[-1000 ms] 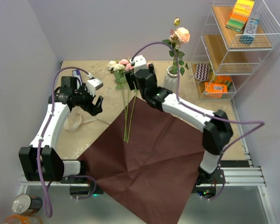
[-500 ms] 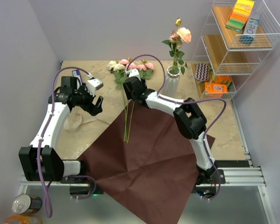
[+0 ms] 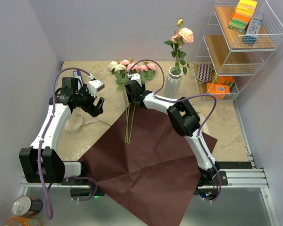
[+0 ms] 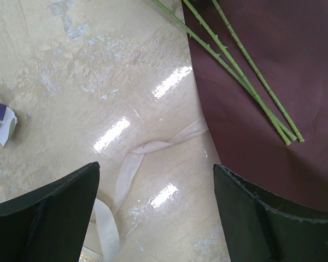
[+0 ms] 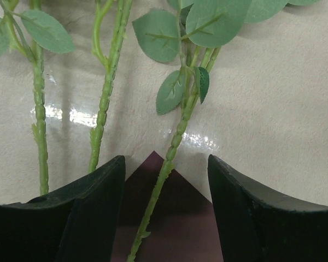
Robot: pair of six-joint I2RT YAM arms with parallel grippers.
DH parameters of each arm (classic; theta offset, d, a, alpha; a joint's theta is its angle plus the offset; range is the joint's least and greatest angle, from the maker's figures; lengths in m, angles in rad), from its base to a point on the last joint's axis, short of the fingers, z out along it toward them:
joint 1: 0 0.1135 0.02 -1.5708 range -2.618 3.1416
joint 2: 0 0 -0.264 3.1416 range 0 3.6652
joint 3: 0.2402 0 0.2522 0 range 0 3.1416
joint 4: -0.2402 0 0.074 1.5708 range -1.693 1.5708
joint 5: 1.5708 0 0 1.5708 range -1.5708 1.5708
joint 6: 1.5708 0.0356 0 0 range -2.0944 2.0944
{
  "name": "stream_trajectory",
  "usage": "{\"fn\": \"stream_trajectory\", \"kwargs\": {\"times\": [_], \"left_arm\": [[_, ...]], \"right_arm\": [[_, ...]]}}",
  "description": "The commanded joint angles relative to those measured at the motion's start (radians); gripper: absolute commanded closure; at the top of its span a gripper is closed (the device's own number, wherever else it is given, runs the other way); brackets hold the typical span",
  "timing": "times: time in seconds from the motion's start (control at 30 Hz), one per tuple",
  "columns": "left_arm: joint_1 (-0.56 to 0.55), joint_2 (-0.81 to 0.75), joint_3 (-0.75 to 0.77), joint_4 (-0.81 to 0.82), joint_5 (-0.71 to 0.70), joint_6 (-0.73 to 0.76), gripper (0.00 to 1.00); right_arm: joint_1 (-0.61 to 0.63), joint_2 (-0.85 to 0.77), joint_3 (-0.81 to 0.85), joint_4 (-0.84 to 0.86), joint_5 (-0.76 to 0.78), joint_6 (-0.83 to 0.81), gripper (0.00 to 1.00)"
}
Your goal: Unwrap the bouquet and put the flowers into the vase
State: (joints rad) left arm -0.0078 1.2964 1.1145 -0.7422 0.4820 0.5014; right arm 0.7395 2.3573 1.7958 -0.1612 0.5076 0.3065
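Observation:
The bouquet lies apart: its dark red paper (image 3: 151, 160) is spread flat and the beige ribbon (image 3: 78, 123) lies loose on the table. Three flowers (image 3: 132, 68) lie at the back, stems (image 3: 129, 125) running onto the paper. The white vase (image 3: 173, 84) holds a few roses (image 3: 181, 36). My right gripper (image 3: 131, 95) is low over the stems, open, with one stem (image 5: 165, 173) between its fingers (image 5: 82, 213) and apart from both. My left gripper (image 3: 97, 106) hangs open over the ribbon (image 4: 132, 164), left of the stem ends (image 4: 262, 103).
A wire shelf (image 3: 240, 47) with boxes stands at the right, next to the vase. A tin can (image 3: 26, 205) sits off the table's near left corner. A small purple-and-white object (image 4: 0, 123) lies on the table by the left gripper.
My right arm has swung left and down from beside the vase to the lying stems, and its jaws have narrowed. The left arm has stayed put.

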Motion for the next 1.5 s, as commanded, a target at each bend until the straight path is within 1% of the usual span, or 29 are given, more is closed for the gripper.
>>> {"fn": "stream_trajectory", "kwargs": {"times": [0.0, 0.1, 0.13, 0.2, 0.23, 0.33, 0.4, 0.5, 0.6, 0.67, 0.8, 0.9, 0.97, 1.03, 1.07, 1.1, 1.13, 1.17, 1.2, 1.23, 1.27, 1.33, 1.37, 1.47], "left_arm": [[0.002, -0.026, 0.019, 0.035, 0.000, 0.014, 0.12], [0.002, -0.032, 0.022, 0.032, 0.006, 0.011, 0.13], [0.002, -0.032, 0.022, 0.030, 0.009, 0.014, 0.13], [0.002, -0.039, 0.027, 0.029, 0.010, 0.011, 0.13], [0.002, -0.039, 0.030, 0.027, 0.010, 0.014, 0.13], [0.002, -0.043, 0.042, 0.015, 0.001, 0.016, 0.13], [0.002, -0.052, 0.041, 0.017, -0.011, 0.017, 0.13], [0.000, -0.069, 0.045, 0.004, -0.020, 0.020, 0.13], [0.002, -0.086, 0.048, -0.003, -0.028, 0.026, 0.13], [0.002, -0.091, 0.051, -0.011, -0.028, 0.026, 0.13], [0.002, -0.097, 0.057, -0.028, -0.011, 0.026, 0.13], [0.002, -0.097, 0.067, -0.034, -0.011, 0.022, 0.13], [0.002, -0.095, 0.074, -0.039, -0.003, 0.019, 0.13], [0.002, -0.094, 0.079, -0.046, 0.000, 0.020, 0.13], [0.002, -0.092, 0.082, -0.052, -0.003, 0.022, 0.13], [0.002, -0.092, 0.082, -0.054, -0.005, 0.028, 0.13], [0.002, -0.091, 0.084, -0.059, -0.006, 0.031, 0.13], [0.002, -0.088, 0.085, -0.075, 0.001, 0.035, 0.13], [0.003, -0.086, 0.087, -0.083, 0.006, 0.043, 0.13], [0.003, -0.085, 0.087, -0.086, 0.009, 0.045, 0.13], [0.003, -0.085, 0.087, -0.091, 0.012, 0.046, 0.13], [0.002, -0.085, 0.087, -0.089, 0.017, 0.045, 0.13], [0.003, -0.083, 0.088, -0.089, 0.020, 0.045, 0.13], [0.003, -0.074, 0.111, -0.100, 0.035, 0.054, 0.13]], "right_arm": [[0.000, 0.005, 0.050, -0.015, 0.006, 0.025, 0.37], [-0.002, 0.011, 0.050, -0.011, -0.007, 0.036, 0.45], [-0.002, 0.017, 0.051, -0.011, -0.012, 0.040, 0.52], [-0.005, 0.025, 0.065, -0.018, -0.026, 0.052, 0.60], [-0.005, 0.031, 0.068, -0.024, -0.027, 0.055, 0.67], [-0.009, 0.030, 0.059, -0.018, -0.038, 0.068, 0.75], [-0.017, 0.004, 0.014, 0.009, -0.056, 0.072, 0.77], [-0.028, -0.033, 0.004, 0.017, -0.041, 0.085, 0.90], [-0.029, -0.096, -0.003, 0.011, -0.006, 0.069, 1.00], [-0.028, -0.139, -0.031, 0.026, 0.017, 0.060, 1.00], [-0.028, -0.301, -0.096, 0.083, 0.043, 0.056, 1.00], [-0.019, -0.395, -0.125, 0.106, 0.045, 0.040, 1.00], [-0.011, -0.441, -0.154, 0.136, 0.020, -0.004, 1.00], [-0.003, -0.519, -0.185, 0.227, -0.026, -0.049, 1.00], [0.001, -0.553, -0.226, 0.268, -0.044, -0.099, 1.00], [0.000, -0.584, -0.246, 0.357, -0.082, -0.124, 1.00], [0.001, -0.646, -0.265, 0.402, -0.095, -0.148, 1.00], [0.001, -0.674, -0.291, 0.445, -0.109, -0.202, 1.00], [0.000, -0.699, -0.302, 0.533, -0.128, -0.231, 1.00], [0.001, -0.728, -0.306, 0.570, -0.135, -0.259, 1.00], [0.001, -0.759, -0.287, 0.594, -0.135, -0.301, 1.00], [0.000, -0.770, -0.236, 0.612, -0.121, -0.381, 1.00], [-0.002, -0.768, -0.175, 0.609, -0.118, -0.444, 1.00], [-0.029, -0.770, -0.109, 0.655, -0.112, -0.535, 1.00]]}}
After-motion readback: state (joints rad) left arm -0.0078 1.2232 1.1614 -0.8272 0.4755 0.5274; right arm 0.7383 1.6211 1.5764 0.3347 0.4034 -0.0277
